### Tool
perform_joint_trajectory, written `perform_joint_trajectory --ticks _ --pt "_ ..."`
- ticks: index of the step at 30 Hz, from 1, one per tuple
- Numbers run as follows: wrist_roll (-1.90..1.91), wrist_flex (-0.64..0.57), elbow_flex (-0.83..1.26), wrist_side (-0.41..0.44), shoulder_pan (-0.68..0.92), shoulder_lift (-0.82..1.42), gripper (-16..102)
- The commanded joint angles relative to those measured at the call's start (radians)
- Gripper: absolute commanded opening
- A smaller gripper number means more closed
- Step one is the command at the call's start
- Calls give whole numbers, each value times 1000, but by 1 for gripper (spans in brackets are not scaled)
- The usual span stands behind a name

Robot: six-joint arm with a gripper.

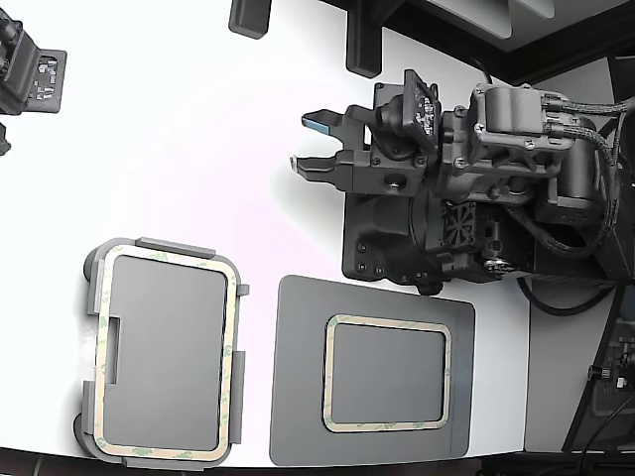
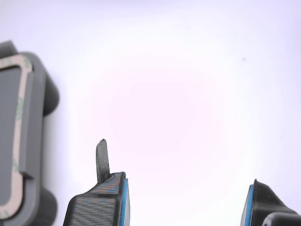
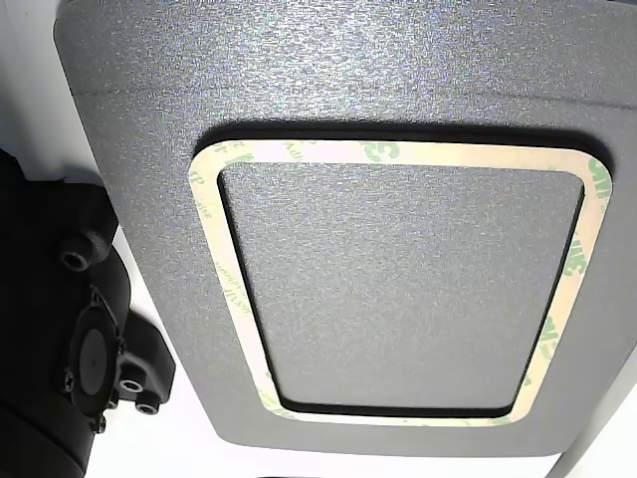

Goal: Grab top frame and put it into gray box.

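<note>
Two alike cream-beige frames show. One frame (image 1: 230,357) (image 2: 19,117) lies inside the light gray box (image 1: 177,246) (image 2: 40,94), along its rim, at the exterior view's lower left. The other frame (image 1: 387,321) (image 3: 398,151) lies flat on a darker gray mat (image 1: 298,377) (image 3: 149,100) to the right of the box. Which of them is the top frame I cannot tell. My gripper (image 1: 310,145) (image 2: 186,202) hovers over bare white table, up and to the right of the box. It is open with nothing between its blue-padded fingers (image 2: 99,202).
The arm's black base (image 1: 397,238) (image 3: 60,329) stands just behind the mat. A black device (image 1: 30,69) sits at the exterior view's upper left, and dark posts (image 1: 250,18) stand along the far edge. The table's front edge runs right below the box and mat.
</note>
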Motion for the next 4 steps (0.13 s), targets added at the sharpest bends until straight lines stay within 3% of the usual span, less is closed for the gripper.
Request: perform_joint_trajectory --ticks 1,4 --pt "0 -8 -21 2 -8 23 100" --pt "0 -8 -21 2 -8 23 100"
